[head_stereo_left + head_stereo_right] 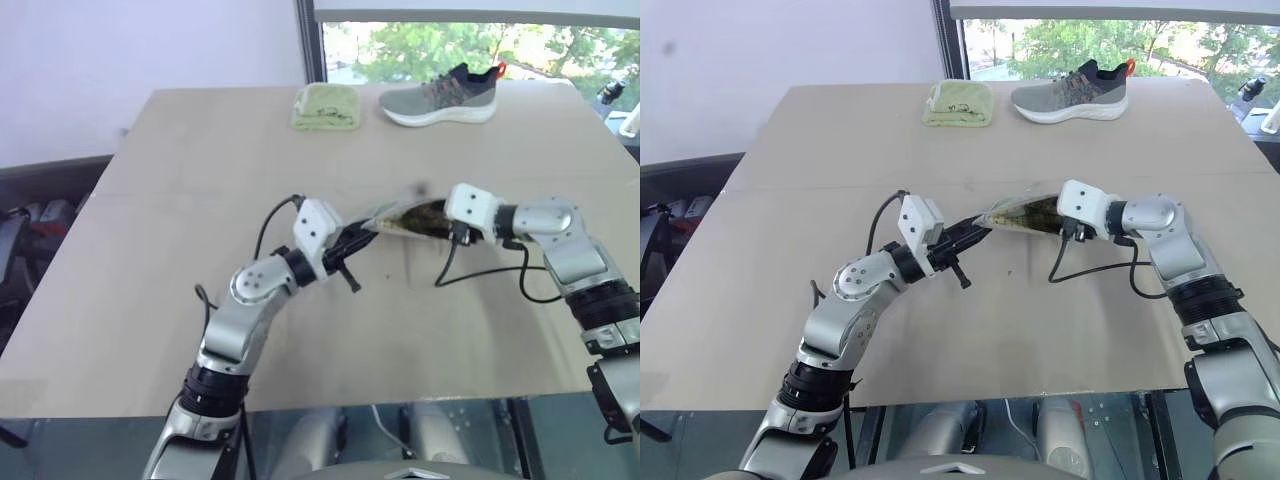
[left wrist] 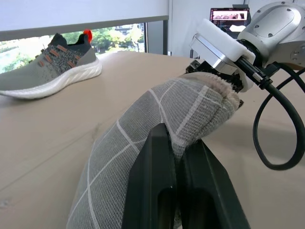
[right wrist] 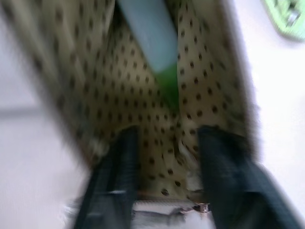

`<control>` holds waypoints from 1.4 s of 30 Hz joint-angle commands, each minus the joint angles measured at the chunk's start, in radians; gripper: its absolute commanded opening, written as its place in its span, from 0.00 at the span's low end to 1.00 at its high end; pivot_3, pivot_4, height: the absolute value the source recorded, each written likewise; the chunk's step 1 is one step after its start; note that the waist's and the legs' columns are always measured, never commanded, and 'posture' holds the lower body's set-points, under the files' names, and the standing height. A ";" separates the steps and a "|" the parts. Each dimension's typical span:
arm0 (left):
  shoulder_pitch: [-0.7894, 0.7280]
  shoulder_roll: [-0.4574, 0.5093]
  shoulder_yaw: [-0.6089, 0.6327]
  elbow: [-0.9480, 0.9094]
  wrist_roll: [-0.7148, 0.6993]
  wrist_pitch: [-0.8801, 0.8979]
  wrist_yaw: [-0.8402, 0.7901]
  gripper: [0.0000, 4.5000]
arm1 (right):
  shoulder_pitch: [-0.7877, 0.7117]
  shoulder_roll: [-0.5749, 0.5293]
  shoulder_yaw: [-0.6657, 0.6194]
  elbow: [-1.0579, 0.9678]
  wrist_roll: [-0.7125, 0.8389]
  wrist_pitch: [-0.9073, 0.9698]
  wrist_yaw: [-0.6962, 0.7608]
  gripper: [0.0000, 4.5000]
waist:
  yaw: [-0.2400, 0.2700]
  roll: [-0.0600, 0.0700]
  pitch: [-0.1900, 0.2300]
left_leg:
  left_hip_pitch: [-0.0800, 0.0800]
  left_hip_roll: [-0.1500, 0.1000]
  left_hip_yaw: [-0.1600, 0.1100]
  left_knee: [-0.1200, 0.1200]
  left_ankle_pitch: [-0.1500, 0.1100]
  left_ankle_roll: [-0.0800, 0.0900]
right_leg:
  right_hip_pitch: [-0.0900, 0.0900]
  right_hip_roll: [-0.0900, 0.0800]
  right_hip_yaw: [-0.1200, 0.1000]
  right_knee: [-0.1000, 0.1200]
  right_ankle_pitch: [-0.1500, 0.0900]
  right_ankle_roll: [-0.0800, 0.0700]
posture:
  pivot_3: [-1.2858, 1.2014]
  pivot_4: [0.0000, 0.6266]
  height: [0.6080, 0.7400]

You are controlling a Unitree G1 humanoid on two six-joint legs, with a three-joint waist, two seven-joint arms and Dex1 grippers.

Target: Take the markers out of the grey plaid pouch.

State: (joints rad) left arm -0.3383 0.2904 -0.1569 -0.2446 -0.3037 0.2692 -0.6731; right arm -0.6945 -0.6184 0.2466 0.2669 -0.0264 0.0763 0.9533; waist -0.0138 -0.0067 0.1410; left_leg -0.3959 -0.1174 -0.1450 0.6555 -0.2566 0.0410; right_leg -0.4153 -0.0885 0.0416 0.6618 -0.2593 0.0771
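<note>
A: We start with the bench (image 1: 150, 300), the tan table that carries everything. At its far edge sit the grey shoe (image 1: 440, 95) and, just beside it, the folded yellow-green cloth (image 1: 326, 106); neither belongs to our job.

B: Agreed. Near the middle of the bench we hold the grey plaid pouch (image 2: 157, 129) up off the surface, stretched between our two arms and well apart from the shoe and cloth.

A: Our left gripper (image 2: 174, 157) has its fingers clamped shut on the pouch's fabric at one end, as the left wrist view shows plainly.

B: Our right gripper (image 3: 167, 143) sits at the open mouth of the pouch. Its two fingers stand apart, one on each side, with the tan dotted lining between them, gripping nothing that we can see.

A: And the markers?

B: One light green marker (image 3: 155, 47) lies inside, deeper in the pouch beyond the right fingertips and not touching them. We cannot make out any others in there.

A: So we judge that we are at the reaching-in step, with nothing drawn out yet.

B: Next we likely need to push the right fingers further in, straddle the green marker, close on it and pull it out while the left holds the pouch steady.
</note>
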 commanded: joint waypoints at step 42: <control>0.092 0.026 -0.033 0.087 -0.018 -0.113 -0.147 0.00 | 0.074 -0.151 -0.012 -0.474 0.115 0.373 0.253 0.08 | 0.005 -0.001 -0.001 | 0.000 0.000 -0.001 0.002 0.000 0.000 | 0.001 -0.002 -0.001 -0.001 0.000 0.000 | 0.52 0.24 1.00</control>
State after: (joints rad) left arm -0.2463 0.2918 -0.2000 -0.1664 -0.3535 0.1854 -0.8151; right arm -0.6114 -0.7396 0.3223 -0.1370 0.0421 0.4350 1.1801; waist -0.0085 -0.0076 0.1404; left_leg -0.3960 -0.1176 -0.1458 0.6570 -0.2568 0.0412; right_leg -0.4141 -0.0908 0.0408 0.6611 -0.2593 0.0771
